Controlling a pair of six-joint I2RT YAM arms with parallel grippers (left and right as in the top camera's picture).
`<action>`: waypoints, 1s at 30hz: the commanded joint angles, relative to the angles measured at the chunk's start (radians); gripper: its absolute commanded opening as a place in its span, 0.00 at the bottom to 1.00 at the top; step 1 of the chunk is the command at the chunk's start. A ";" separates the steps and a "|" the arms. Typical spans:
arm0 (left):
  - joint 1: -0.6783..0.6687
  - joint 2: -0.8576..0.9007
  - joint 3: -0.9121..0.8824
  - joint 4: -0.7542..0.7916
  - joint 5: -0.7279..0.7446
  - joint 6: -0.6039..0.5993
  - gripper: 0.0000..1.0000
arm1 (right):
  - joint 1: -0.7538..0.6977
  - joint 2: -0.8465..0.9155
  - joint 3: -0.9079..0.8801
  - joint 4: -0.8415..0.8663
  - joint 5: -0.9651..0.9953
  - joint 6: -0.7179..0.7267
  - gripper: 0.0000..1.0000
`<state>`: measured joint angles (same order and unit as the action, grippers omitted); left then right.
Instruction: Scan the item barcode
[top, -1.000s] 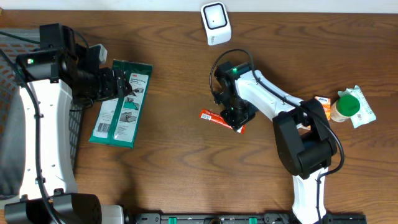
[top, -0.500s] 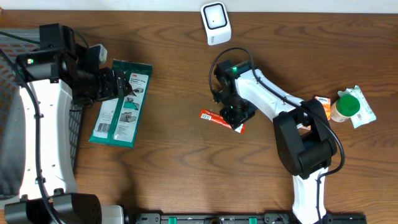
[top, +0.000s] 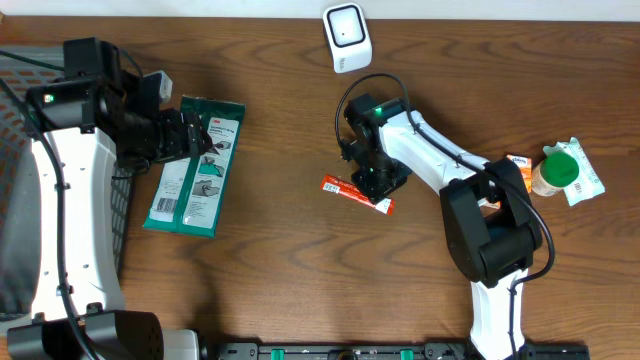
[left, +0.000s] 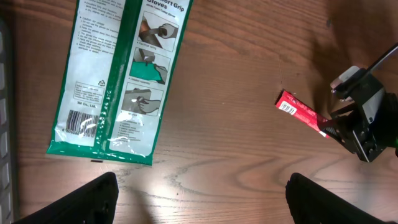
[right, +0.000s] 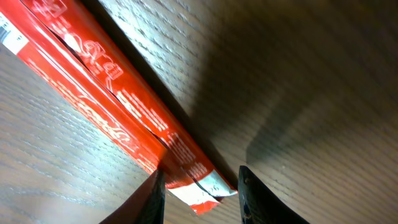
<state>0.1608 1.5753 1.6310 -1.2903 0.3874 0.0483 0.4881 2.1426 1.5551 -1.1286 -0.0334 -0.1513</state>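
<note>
A slim red packet (top: 345, 188) lies flat on the wooden table, with a small barcode at its left end (left: 287, 107). My right gripper (top: 378, 190) stands over its right end. In the right wrist view its fingers straddle the packet's white-tipped end (right: 205, 186). The left finger touches the packet's edge and a thin gap shows at the right finger, so the gripper (right: 200, 180) is narrowly open. The white scanner (top: 346, 36) stands at the table's far edge. My left gripper (top: 205, 140) hovers wide open over a green glove package (top: 195, 165), holding nothing (left: 200, 180).
The green package (left: 121, 68) shows its barcode at its lower left. A green-lidded bottle (top: 557, 170) on a wrapper and an orange box (top: 520, 170) sit at the right. A dark basket (top: 15, 180) borders the table's left side.
My right gripper has shifted slightly forward along the red packet's end. The packet and the left arm have stayed in place.
</note>
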 joint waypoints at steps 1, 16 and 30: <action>0.000 -0.013 0.000 -0.003 0.005 -0.005 0.87 | -0.008 0.006 -0.020 0.016 -0.047 -0.014 0.33; 0.000 -0.013 0.000 -0.003 0.005 -0.005 0.87 | -0.008 0.006 -0.156 0.150 -0.043 -0.014 0.13; 0.000 -0.013 0.000 -0.003 0.005 -0.005 0.87 | 0.024 -0.126 -0.030 0.089 0.201 0.128 0.01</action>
<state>0.1608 1.5753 1.6310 -1.2903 0.3874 0.0483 0.4911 2.0953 1.4937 -1.0485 0.0170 -0.1177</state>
